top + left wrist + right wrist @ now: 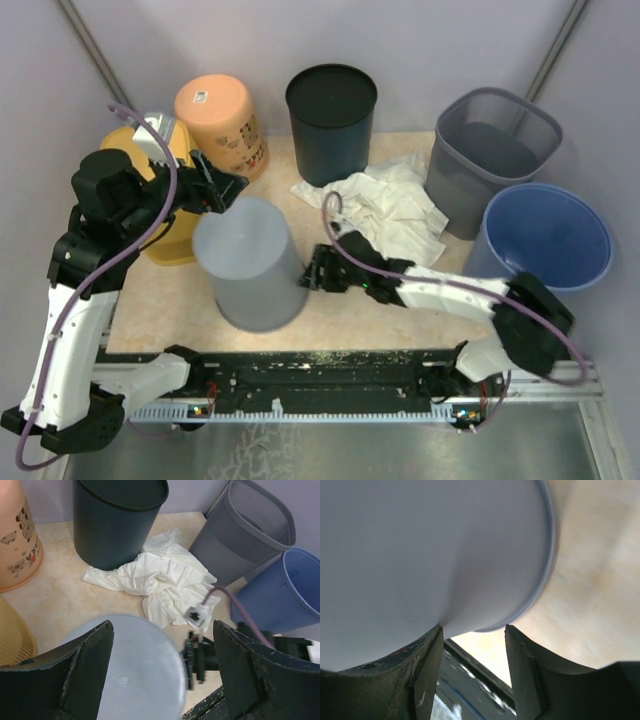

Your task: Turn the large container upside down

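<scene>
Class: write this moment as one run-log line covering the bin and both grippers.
bin: base up | left gripper: open, above base | right gripper: open, by bin's rim

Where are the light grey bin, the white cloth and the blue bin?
light grey bin [243,235]: top external view, on its flat top face.
white cloth [385,205]: top external view, middle of the crumpled heap.
blue bin [545,238]: top external view, inside its open mouth.
</scene>
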`<action>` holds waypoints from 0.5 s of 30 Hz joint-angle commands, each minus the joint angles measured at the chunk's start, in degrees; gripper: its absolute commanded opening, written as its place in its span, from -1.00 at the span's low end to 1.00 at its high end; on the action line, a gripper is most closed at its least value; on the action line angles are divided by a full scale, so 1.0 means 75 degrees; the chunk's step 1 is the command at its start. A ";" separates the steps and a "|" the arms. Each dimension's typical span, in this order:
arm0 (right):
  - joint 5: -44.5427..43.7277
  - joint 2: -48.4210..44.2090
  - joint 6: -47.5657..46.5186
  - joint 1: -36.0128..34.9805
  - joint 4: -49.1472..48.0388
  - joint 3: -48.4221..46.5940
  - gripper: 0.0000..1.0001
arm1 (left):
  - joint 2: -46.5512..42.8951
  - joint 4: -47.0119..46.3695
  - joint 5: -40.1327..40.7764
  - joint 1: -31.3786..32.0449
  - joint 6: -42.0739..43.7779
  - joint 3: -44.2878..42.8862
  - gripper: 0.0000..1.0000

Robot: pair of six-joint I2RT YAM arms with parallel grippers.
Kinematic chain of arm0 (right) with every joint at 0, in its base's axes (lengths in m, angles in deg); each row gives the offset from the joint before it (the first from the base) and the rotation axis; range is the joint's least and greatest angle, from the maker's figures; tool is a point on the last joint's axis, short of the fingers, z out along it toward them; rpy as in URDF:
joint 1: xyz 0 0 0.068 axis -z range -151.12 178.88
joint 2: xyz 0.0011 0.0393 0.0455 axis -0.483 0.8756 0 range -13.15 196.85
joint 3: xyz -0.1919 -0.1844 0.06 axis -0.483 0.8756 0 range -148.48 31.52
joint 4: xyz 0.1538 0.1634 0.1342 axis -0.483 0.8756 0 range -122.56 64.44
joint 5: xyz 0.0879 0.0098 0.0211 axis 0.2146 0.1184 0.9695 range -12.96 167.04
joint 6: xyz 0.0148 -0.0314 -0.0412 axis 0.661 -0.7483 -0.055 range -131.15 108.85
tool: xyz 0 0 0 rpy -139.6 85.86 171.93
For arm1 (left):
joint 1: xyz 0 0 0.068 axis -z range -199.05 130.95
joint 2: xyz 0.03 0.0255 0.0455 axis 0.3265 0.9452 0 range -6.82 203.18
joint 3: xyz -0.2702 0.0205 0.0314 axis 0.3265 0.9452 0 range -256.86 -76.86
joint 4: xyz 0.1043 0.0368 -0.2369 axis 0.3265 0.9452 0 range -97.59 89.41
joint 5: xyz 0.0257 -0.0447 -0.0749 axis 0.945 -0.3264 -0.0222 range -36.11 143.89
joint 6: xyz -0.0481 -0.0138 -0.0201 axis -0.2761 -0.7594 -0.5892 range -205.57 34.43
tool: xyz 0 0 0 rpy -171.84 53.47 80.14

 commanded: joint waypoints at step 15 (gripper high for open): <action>0.0790 0.0902 -0.0626 0.1347 -0.0771 -0.1672 0.07 | 0.0048 -0.0609 -0.1106 0.0018 -0.0453 0.0733 0.70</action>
